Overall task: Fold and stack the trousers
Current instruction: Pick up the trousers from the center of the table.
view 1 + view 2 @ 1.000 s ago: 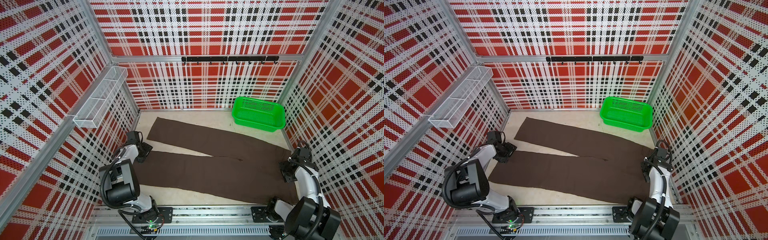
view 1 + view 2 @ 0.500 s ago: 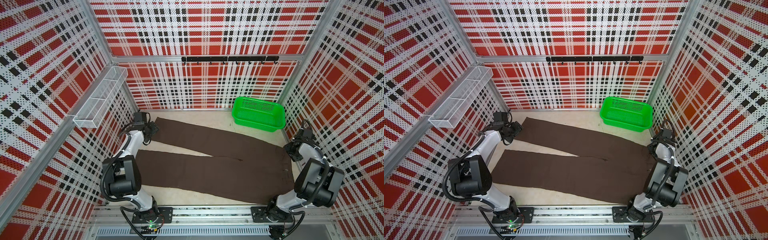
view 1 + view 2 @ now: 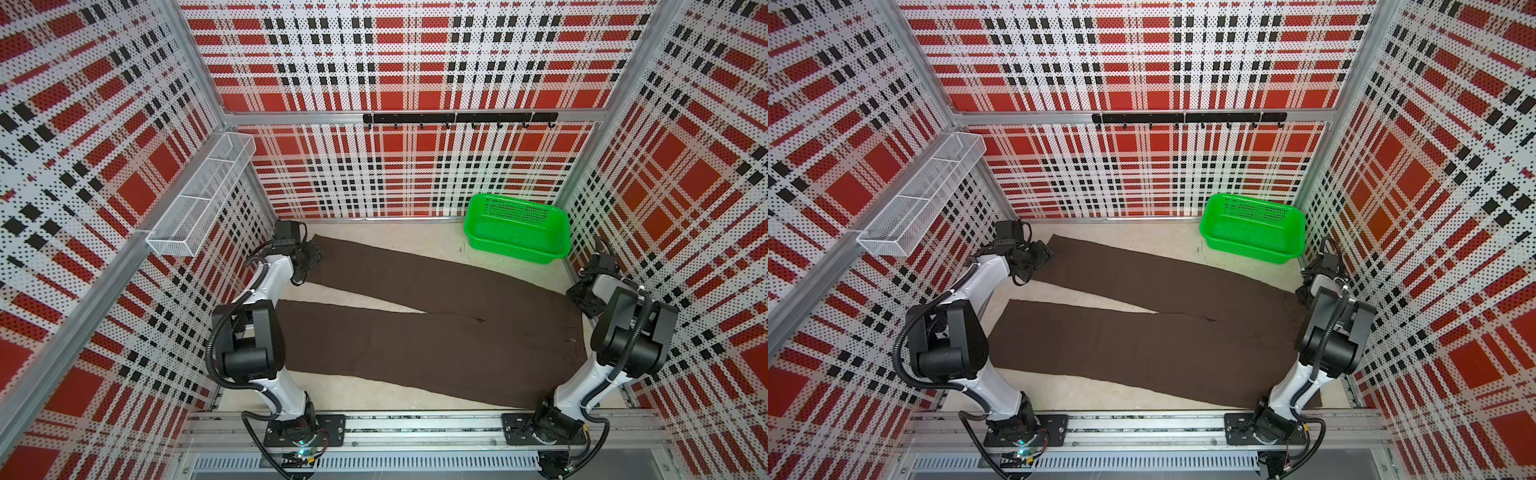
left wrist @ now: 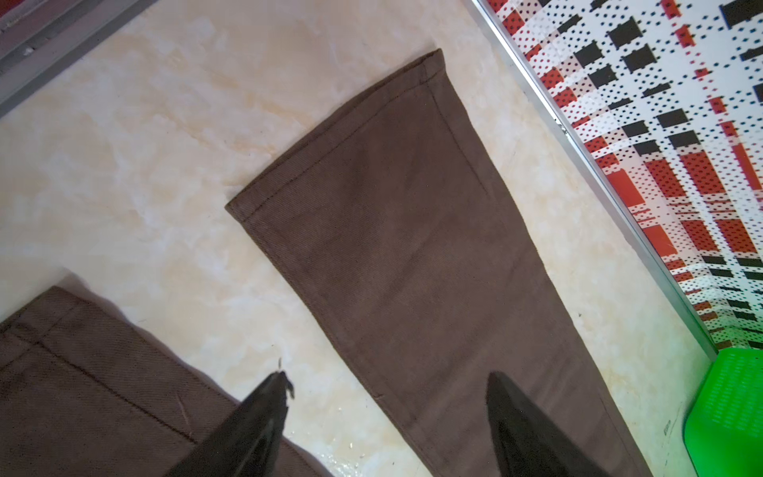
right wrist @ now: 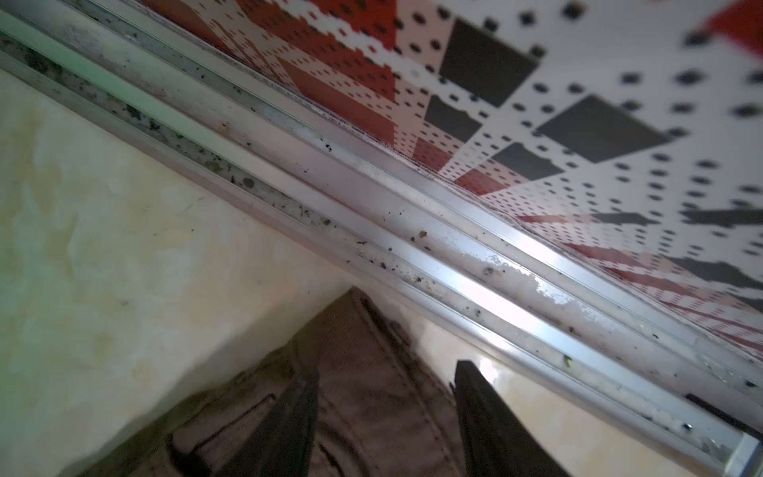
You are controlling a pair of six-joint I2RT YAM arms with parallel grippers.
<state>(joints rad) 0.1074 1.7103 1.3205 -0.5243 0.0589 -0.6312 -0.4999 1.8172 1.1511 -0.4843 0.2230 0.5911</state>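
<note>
left side: a white wire shelf (image 3: 203, 199) is fixed to the left wall, above the floor (image 3: 332, 392). below it the left pincer (image 3: 309, 259) hangs low over the hem end of the far trouser leg. in the left wrist view the left pincer (image 4: 388, 376) stands wide apart with nothing gripped; one finger is over bare floor and one is over the cloth.

centre: the trousers (image 3: 415, 340) lie flat on the floor in both top views (image 3: 1142, 345). the hems point to the left wall and the waist to the right wall. the two legs are spread in a narrow v with a strip of floor between them. the near leg's hem runs under the left arm.

right side: a green basket (image 3: 515, 249) sits in the far right corner, near the far leg but apart from it. the right pincer (image 3: 582, 297) is down at the far corner of the waistband. in the right wrist view the right pincer (image 5: 388, 367) is partly spread and straddles that corner; its fingers are not closed on the cloth.
</note>
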